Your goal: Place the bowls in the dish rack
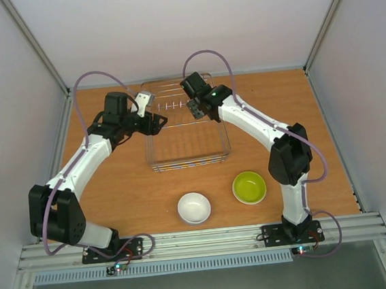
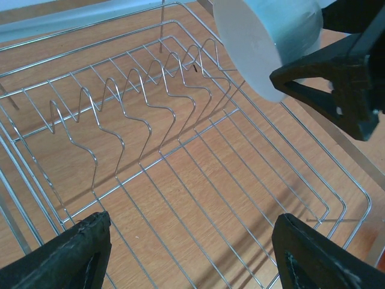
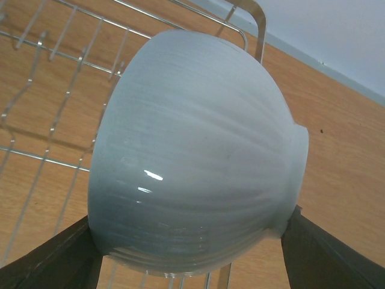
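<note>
— Where is the pale grey-white, faintly ribbed glossy bowl (image 3: 192, 156)?

— Clamped in the right gripper (image 1: 195, 108), a finger against each side. It hangs on its side over the rectangular silver wire dish rack (image 1: 188, 164), with its foot-to-rim axis running roughly level. The row of short wire prongs (image 2: 138, 102) lies lower, just beside it toward the left arm.

— And the left gripper (image 2: 192, 220)?

— Spread wide with nothing in it, hovering over the rack's floor close by. It looks like the one thing that might crowd the lowering.

— What else?

— A white round glossy bowl (image 1: 193, 207) and a yellow-green round glossy bowl (image 1: 249, 187) sit upright on the wooden table (image 1: 115, 193), well apart from the rack. The green one is nearer the right arm.
</note>
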